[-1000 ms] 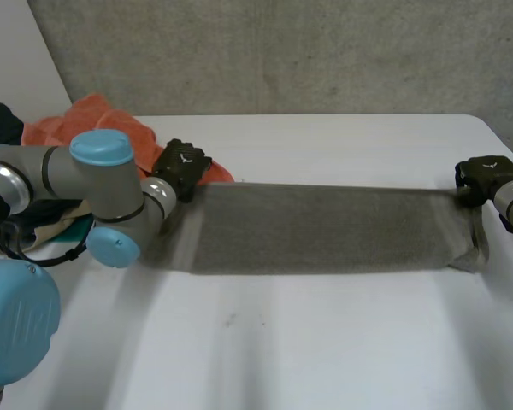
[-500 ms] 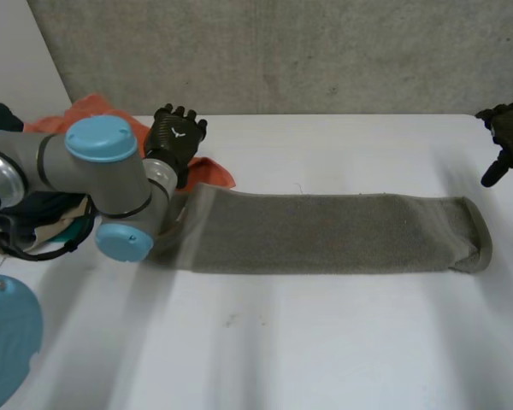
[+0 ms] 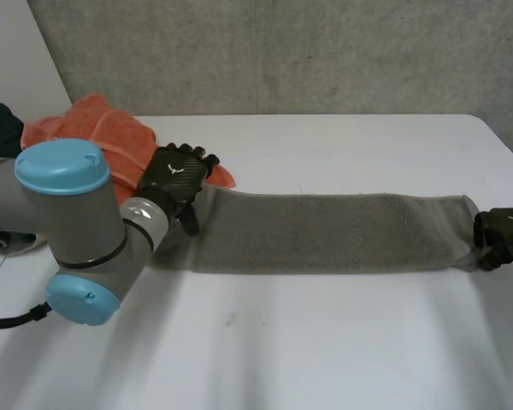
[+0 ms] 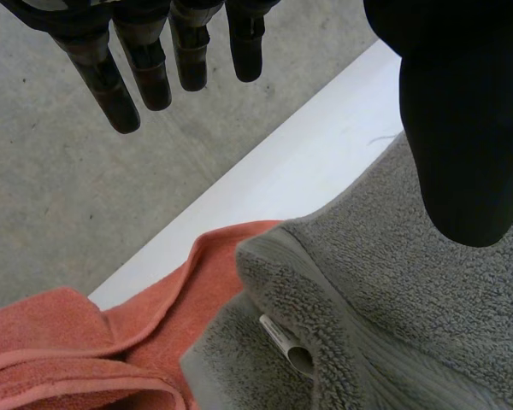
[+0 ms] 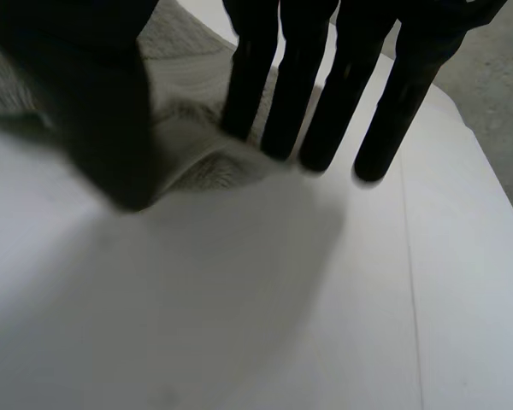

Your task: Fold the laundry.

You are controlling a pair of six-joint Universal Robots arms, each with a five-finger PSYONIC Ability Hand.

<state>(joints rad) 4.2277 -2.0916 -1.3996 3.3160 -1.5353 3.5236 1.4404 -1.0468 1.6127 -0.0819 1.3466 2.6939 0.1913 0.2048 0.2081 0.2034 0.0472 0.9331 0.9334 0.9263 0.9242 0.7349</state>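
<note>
Now: left hand (image 3: 178,175) fingers (image 4: 145,73) apart over grey towel (image 3: 325,231); right hand (image 3: 500,229) likewise; white tag (image 4: 284,342) unreadable.

Left hand (image 3: 178,173) is raised and right hand (image 3: 499,229) is low, fingers straight, thumbs apart.

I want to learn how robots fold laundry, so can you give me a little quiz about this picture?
1. True or false: the grey towel lies stretched out long on the white table.
2. What colour is the cloth next to the left hand? A orange, B blue, C green.
3. Fill in: the right hand is at one ___ of the towel.
Key: 1 true. 2 A. 3 end.
</note>
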